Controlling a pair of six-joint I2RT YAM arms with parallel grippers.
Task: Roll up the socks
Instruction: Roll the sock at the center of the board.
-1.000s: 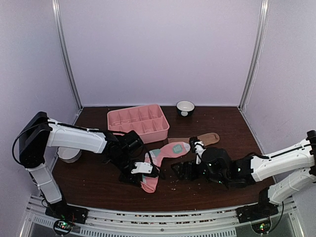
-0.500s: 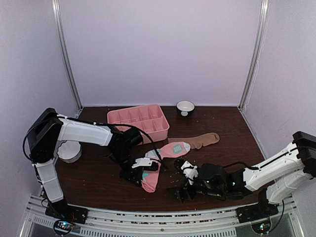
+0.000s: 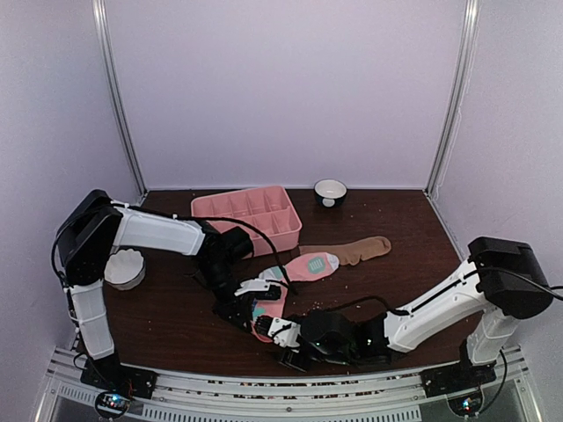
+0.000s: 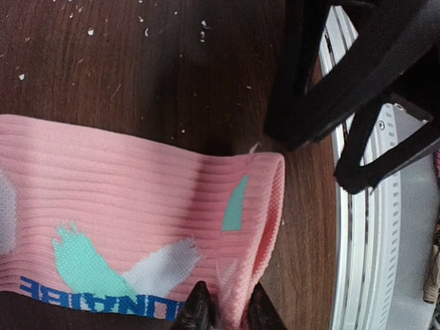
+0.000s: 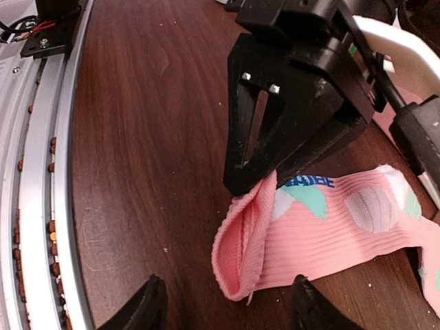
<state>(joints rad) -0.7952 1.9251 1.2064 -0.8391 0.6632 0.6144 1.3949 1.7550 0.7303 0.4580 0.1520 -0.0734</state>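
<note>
The pink sock [image 3: 303, 266] with teal and white patches lies stretched toward the table's front. Its cuff end is near the front edge. My left gripper [image 3: 253, 314] is shut on one edge of the cuff [image 4: 265, 199] and holds it open and raised; in the left wrist view its tips [image 4: 230, 315] pinch the fabric. My right gripper [image 3: 284, 339] is open, its fingers [image 5: 148, 306] either side of the cuff opening [image 5: 244, 251] without touching it. The tan-brown sock [image 3: 362, 249] lies flat behind, next to the pink sock's toe.
A pink compartmented tray [image 3: 247, 216] stands at the back left. A small black-and-white bowl [image 3: 330, 191] is at the back. A white bowl [image 3: 123, 268] sits by the left arm. The metal rail [image 5: 41, 206] runs along the front edge. Crumbs dot the wood.
My right arm has swept left along the front of the table, to the pink sock's cuff. My left gripper has kept its hold on the cuff, almost still.
</note>
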